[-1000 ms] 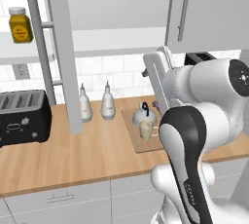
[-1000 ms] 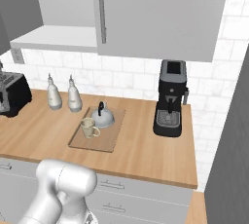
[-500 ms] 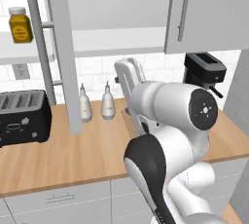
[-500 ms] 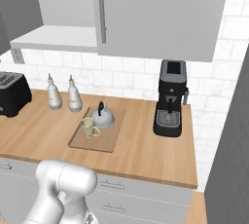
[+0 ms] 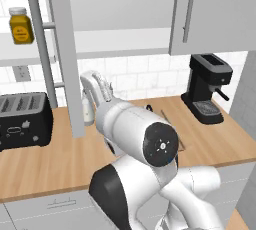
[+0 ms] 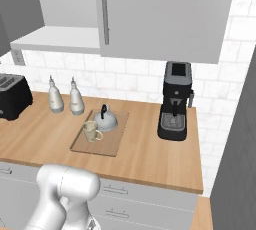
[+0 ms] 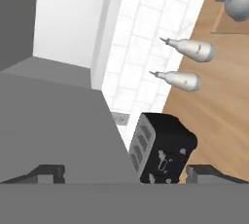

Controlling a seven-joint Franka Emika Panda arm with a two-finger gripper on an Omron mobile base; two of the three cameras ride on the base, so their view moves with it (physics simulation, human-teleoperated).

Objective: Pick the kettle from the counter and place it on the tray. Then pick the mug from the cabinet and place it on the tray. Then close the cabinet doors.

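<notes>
Kettle (image 6: 106,120) and mug (image 6: 91,131) unmoved on tray (image 6: 100,144), arm swung further left across frame, gripper (image 7: 124,172) open beside left cabinet door (image 5: 62,54)

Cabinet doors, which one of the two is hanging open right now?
The left door: it swings out edge-on over the counter, baring the empty shelf. The right door sits flat and closed.
</notes>
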